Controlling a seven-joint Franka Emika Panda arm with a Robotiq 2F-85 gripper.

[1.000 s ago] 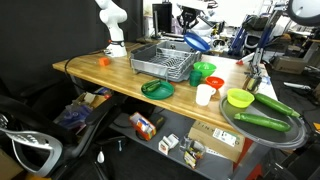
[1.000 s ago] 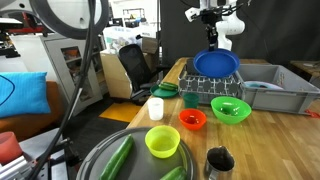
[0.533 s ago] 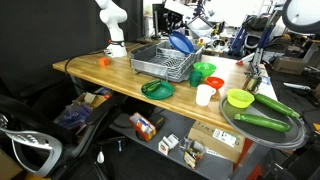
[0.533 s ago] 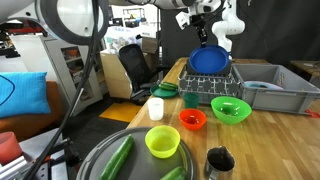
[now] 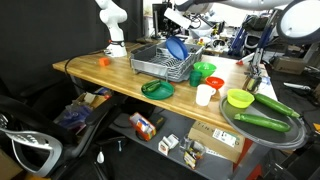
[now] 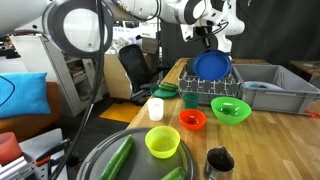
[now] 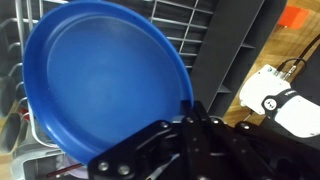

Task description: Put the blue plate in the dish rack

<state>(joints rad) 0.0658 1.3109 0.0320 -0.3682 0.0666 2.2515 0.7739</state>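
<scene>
Gripper (image 6: 206, 42) is pinching the upper rim of the blue plate (image 6: 211, 67), jaws narrowed onto its edge, and is holding it nearly upright right over the dish rack (image 5: 160, 63), close above the wires; contact with them cannot be told; a green bowl (image 6: 231, 108) is sitting just beside the rack.

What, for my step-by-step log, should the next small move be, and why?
Probably lower the small round bright blue plastic plate straight down into the large grey wire dish rack. The fingers hold its rim, the plate stands nearly on edge over the rack's wires, apparently not yet seated; opening now might let it topple.
</scene>
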